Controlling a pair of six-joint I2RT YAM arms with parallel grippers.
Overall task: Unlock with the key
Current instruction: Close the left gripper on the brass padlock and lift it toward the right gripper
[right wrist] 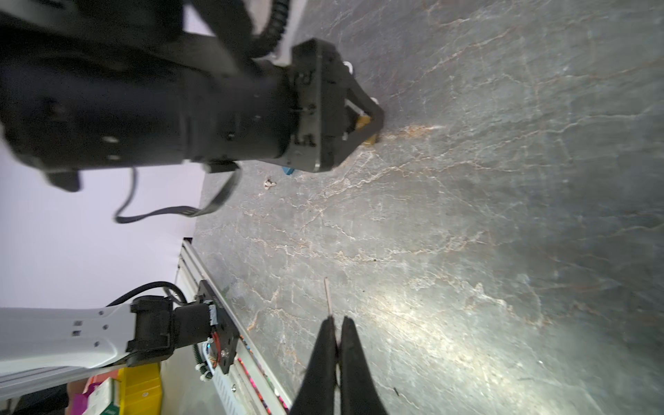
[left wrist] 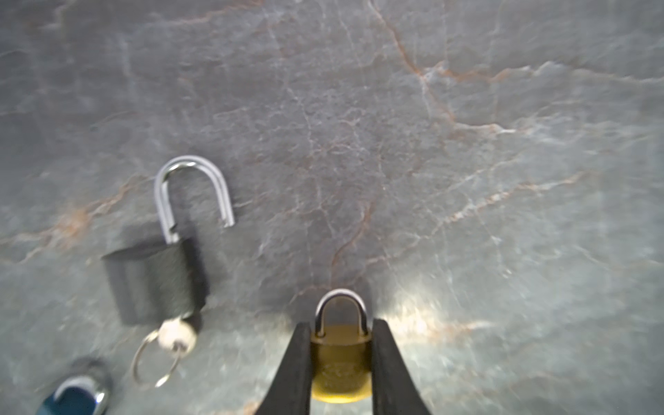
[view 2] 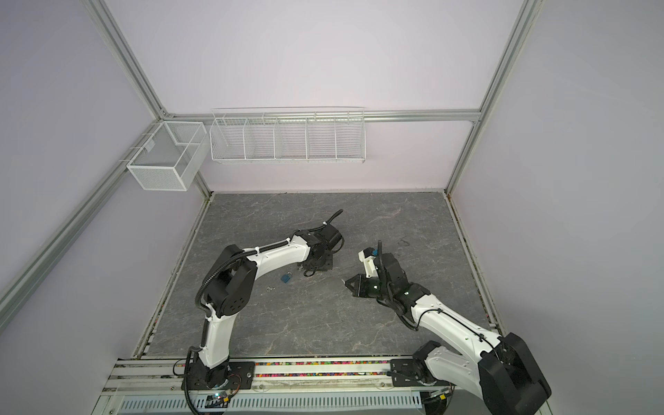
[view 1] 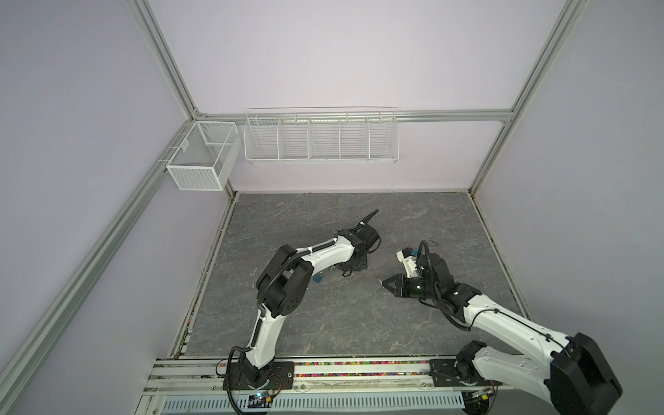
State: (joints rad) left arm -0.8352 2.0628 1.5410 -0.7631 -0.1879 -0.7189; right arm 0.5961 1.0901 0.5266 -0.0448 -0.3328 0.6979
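Now, left gripper [left wrist: 339, 328]: fingers closed against both sides of the brass lock [left wrist: 339, 363], tips down at the table [left wrist: 467, 179].
Brass lock: shackle shut, body clamped between those fingers; in the right wrist view its gold edge [right wrist: 363, 120] shows at the table surface under the tips.
Right gripper [right wrist: 337, 323]: fingers pressed together on the key [right wrist: 327, 298], whose thin blade sticks out past the tips; well apart from the brass lock, above the table.
Black lock [left wrist: 158, 280]: just beside the brass lock, lying flat, shackle swung open, a ringed key [left wrist: 178, 334] in its base.
Blue lock [view 2: 286, 277]: beyond the black lock from the brass lock, apart from both.
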